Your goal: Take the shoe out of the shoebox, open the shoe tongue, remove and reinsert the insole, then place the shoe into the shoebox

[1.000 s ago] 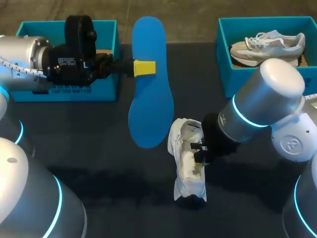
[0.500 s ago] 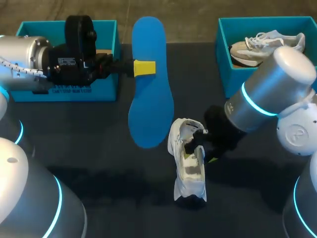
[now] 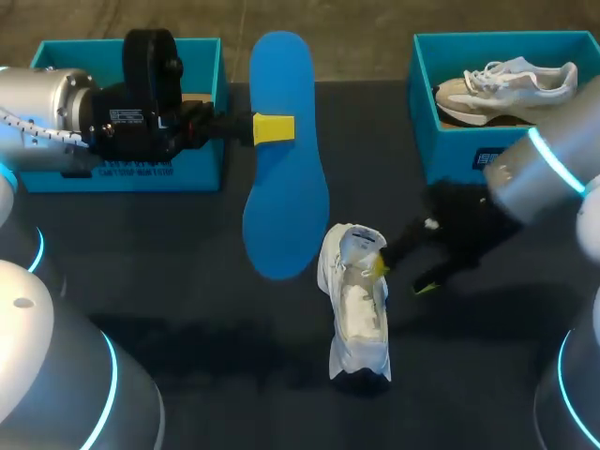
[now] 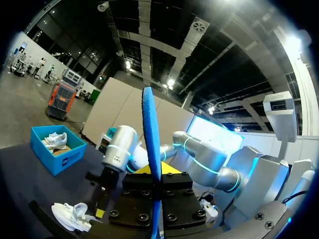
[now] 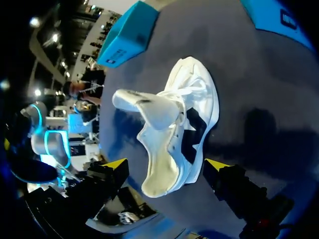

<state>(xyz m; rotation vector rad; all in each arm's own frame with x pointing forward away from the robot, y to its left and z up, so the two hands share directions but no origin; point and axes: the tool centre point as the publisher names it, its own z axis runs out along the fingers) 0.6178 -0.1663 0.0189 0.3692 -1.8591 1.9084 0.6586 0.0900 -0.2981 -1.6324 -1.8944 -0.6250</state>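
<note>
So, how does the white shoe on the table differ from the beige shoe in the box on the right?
The white fabric shoe stands on the dark table, outside any box; the beige-and-white laced sneaker lies inside the teal cardboard shoebox.
The white shoe's tongue is pulled open; the beige sneaker looks closed.
The white shoe shows its opening upward; the beige sneaker shows its side.
Both are low lace-up trainers.

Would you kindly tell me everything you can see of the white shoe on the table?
The white shoe is a laced sneaker with a fabric-looking upper, lying on the dark table. Its tongue is pulled up and out, the opening bared; the blue insole is out. The right gripper sits beside it, jaws open; contact is unclear.
</note>
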